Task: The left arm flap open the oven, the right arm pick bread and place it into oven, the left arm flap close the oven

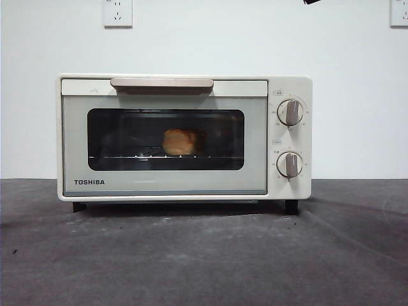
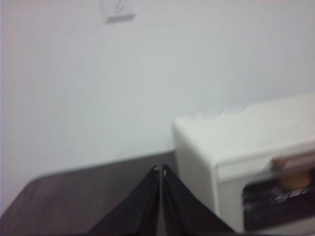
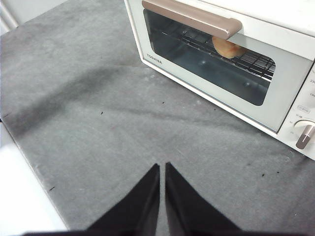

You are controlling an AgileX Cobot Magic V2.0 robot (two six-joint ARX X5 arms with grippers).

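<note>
Left gripper (image 2: 161, 169): jaws pressed together tip to tip, only a hairline seam between them, nothing held and nothing touched. It hangs off to one side of the oven (image 2: 236, 147), raised above the dark table mat (image 2: 88, 191), with the white wall behind. This wrist picture is blurred, so fine detail on the oven is not readable there.

Right gripper (image 3: 162, 167): jaws likewise closed to a thin slit, empty, held above the grey mat (image 3: 98, 123) in front of the oven (image 3: 275, 103), well apart from it.

Oven (image 1: 185, 137): cream-white, standing on black feet on the mat (image 1: 191, 255), door shut flush against the body. Beige bar handle (image 1: 162, 83) runs along the door's top edge. Two round knobs (image 1: 290, 113) sit one above the other on the right panel.

Bread (image 1: 180, 141): golden-orange lump inside the oven, resting on the wire rack (image 1: 127, 155), seen through the dark glass window near its middle. In the right wrist view the bread (image 3: 227, 48) shows partly hidden behind the handle.

Writing: "TOSHIBA" (image 1: 88, 182) in dark capitals at the door's lower left corner. Small markings ring the knobs, too fine to read. Two wall sockets (image 1: 117, 13) show high on the wall.
</note>
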